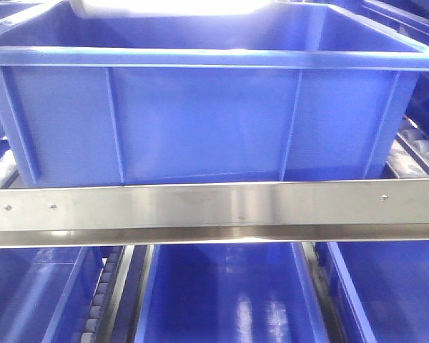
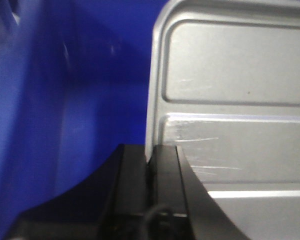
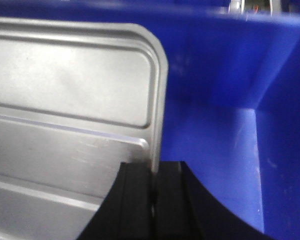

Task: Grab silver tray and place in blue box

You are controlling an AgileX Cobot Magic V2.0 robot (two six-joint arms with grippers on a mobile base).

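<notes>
The blue box [image 1: 200,121] fills the front view, its ribbed wall facing me. A bright sliver of the silver tray [image 1: 168,7] shows above its far rim. In the left wrist view the silver tray [image 2: 235,100] hangs inside the blue box [image 2: 65,100], and my left gripper [image 2: 151,152] is shut on its left rim. In the right wrist view the silver tray [image 3: 70,100] is held the same way over the blue box [image 3: 215,130], with my right gripper [image 3: 153,170] shut on its right rim. Both pairs of black jaws pinch the thin metal edge.
A steel rail [image 1: 214,207] runs across in front of the box. Below it sit more blue crates [image 1: 222,293]. Roller tracks [image 1: 415,150] flank the box on the right, and another runs at the lower left [image 1: 100,300].
</notes>
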